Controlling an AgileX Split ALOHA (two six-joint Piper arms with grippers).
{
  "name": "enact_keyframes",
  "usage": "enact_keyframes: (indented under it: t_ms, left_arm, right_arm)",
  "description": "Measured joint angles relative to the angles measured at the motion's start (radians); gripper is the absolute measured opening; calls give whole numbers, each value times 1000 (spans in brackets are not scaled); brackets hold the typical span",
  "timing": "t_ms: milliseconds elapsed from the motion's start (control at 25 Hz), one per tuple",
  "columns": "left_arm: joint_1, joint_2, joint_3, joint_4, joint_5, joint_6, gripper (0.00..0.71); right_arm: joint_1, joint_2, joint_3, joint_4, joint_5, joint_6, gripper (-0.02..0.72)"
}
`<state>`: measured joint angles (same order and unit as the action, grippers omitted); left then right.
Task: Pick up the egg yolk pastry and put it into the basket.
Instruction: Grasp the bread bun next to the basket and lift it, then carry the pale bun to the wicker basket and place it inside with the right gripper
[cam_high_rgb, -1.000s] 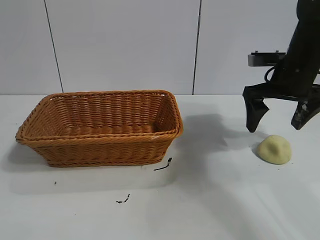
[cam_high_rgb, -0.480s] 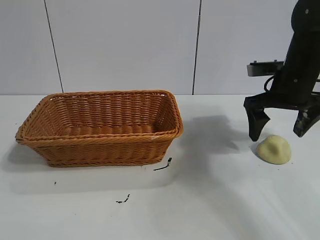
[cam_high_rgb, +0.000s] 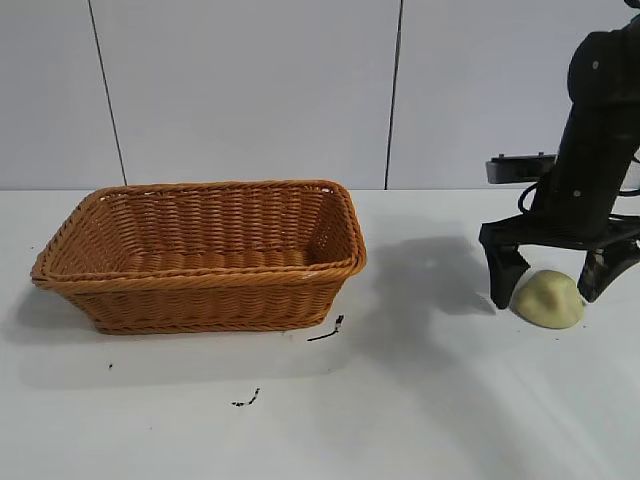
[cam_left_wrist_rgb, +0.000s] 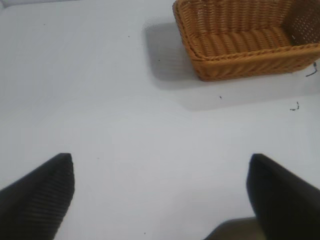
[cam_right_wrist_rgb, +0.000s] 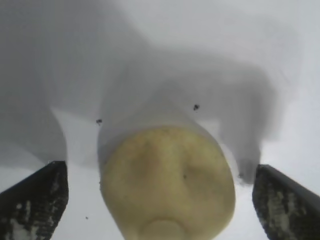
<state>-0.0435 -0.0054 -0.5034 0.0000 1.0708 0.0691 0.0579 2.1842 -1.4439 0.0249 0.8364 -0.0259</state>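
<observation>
The egg yolk pastry (cam_high_rgb: 548, 299) is a pale yellow dome on the white table at the right. My right gripper (cam_high_rgb: 550, 290) is open and straddles it, one finger on each side, low near the table, with gaps to both fingers. In the right wrist view the pastry (cam_right_wrist_rgb: 167, 182) fills the space between the open fingertips (cam_right_wrist_rgb: 37, 200). The orange-brown wicker basket (cam_high_rgb: 200, 290) stands at the left of the table and holds nothing. My left gripper (cam_left_wrist_rgb: 160, 190) is open, held above bare table, with the basket (cam_left_wrist_rgb: 240, 55) farther off.
Small black marks (cam_high_rgb: 326, 332) lie on the white table in front of the basket. A light panelled wall stands behind the table. The pastry sits close to the right edge of the exterior view.
My right gripper has come down from above the pastry until its open fingers stand on either side of it. The pastry and basket have not moved.
</observation>
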Motion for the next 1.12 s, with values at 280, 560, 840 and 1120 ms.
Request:
enact_keyframes:
  t_ms: [280,560,840,1120]
  left_arm:
    - [0,0,0,0,0,0,696]
    - [0,0,0,0,0,0,696]
    - [0,0,0,0,0,0,696]
    - [0,0,0,0,0,0,696]
  right_arm:
    - [0,4,0,-1,4,1,470]
    - [0,-8,-2,-12,7,8,191]
    - [0,-98,-99,-15,110,10,168]
    - [16,-131,-388,-7,330,26,168]
